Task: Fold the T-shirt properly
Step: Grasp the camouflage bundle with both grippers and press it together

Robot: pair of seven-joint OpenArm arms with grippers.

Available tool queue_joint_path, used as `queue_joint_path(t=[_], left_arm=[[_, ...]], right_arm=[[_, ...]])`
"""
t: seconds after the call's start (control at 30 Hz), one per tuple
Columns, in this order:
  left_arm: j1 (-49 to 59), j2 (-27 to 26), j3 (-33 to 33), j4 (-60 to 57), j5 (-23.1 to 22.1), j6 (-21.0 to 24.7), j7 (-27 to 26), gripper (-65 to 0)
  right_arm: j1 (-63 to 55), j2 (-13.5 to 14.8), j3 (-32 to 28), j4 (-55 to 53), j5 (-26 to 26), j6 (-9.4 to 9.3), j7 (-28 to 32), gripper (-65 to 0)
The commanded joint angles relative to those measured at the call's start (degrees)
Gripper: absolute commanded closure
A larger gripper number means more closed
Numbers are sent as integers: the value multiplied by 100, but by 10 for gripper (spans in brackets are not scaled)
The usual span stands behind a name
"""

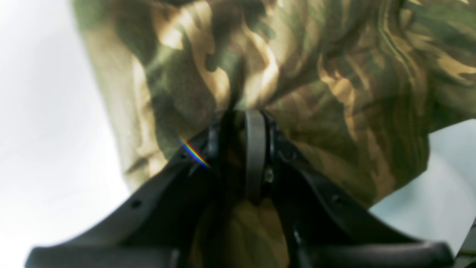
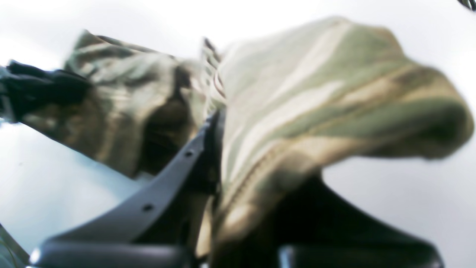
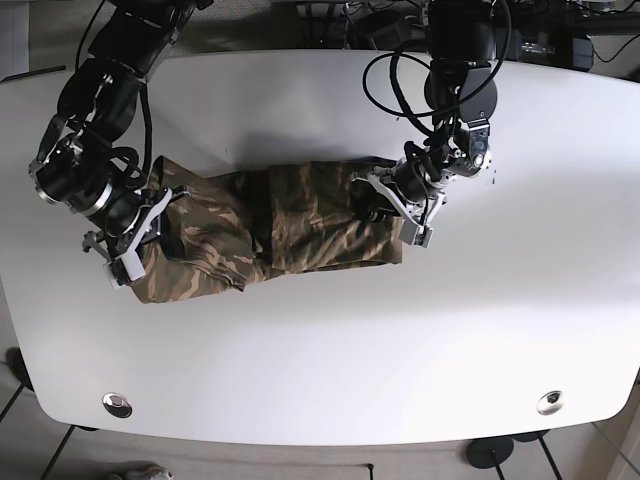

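The camouflage T-shirt [image 3: 290,225] lies bunched in a long strip across the middle of the white table [image 3: 320,350]. My left gripper [image 3: 378,205] is at the shirt's right end in the base view. In the left wrist view the left gripper [image 1: 238,115] is shut, with the T-shirt [image 1: 334,74] pinched between its fingers. My right gripper [image 3: 150,225] is at the shirt's left end. The blurred right wrist view shows the right gripper [image 2: 217,119] shut on a fold of the T-shirt [image 2: 297,93], which drapes over one finger.
Black cables [image 3: 400,80] loop above the table near the arm on the right of the base view. Two round metal fittings [image 3: 117,404] [image 3: 549,402] sit near the table's front edge. The floor shows beyond the front corners.
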Motion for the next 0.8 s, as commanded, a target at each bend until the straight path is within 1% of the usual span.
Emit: queue_joint_path(t=[0.03, 0.07, 0.1, 0.13, 0.2, 0.23, 0.27, 0.33, 0.4, 0.43, 0.47, 0.7, 0.77, 0.8], left_arm=[[-100, 191, 10, -92, -11, -22, 28, -68], [-171, 288, 10, -188, -11, -22, 28, -68], [-188, 341, 10, -268, -11, -22, 28, -68], [-197, 384, 10, -382, -20, -22, 19, -68], [-197, 481, 10, -443, -20, -22, 19, -68], [-197, 516, 10, -443, -20, -22, 19, -68], [-197, 552, 10, -443, -20, -22, 19, -68], [-197, 587, 10, -443, -20, -22, 19, -68], [-197, 587, 10, -417, -20, -22, 19, -68], [-197, 587, 10, -417, -20, -22, 19, -68], [-197, 587, 10, -417, -20, -22, 19, -68], [-206, 578, 1, -408, -29, -22, 19, -68], [-206, 578, 1, -408, -29, -22, 19, -68], [-206, 578, 1, -408, -29, -22, 19, -68]], right_arm=[[117, 3, -246, 126, 149, 32, 134, -17], [117, -103, -457, 126, 149, 32, 134, -17], [117, -191, -572, 126, 122, 32, 134, -17], [117, -340, -695, 126, 105, 32, 134, -17], [117, -507, -879, 118, 96, 32, 134, -17], [117, -569, -994, 109, 87, 32, 213, -17], [117, -630, -1231, 91, 70, 32, 371, -17], [231, -745, -1697, -32, -379, 32, 521, -17], [345, -859, -2092, -260, -1012, 32, 679, -19], [372, -868, -2251, -348, -1196, 32, 872, -19], [363, -833, -2506, -498, -1416, 32, 1215, -19], [372, -833, -3218, -1526, -2436, 32, 2226, -22], [372, -868, -3297, -1693, -2682, 32, 2393, -49], [372, -885, -3297, -1781, -2761, 32, 2499, -109]])
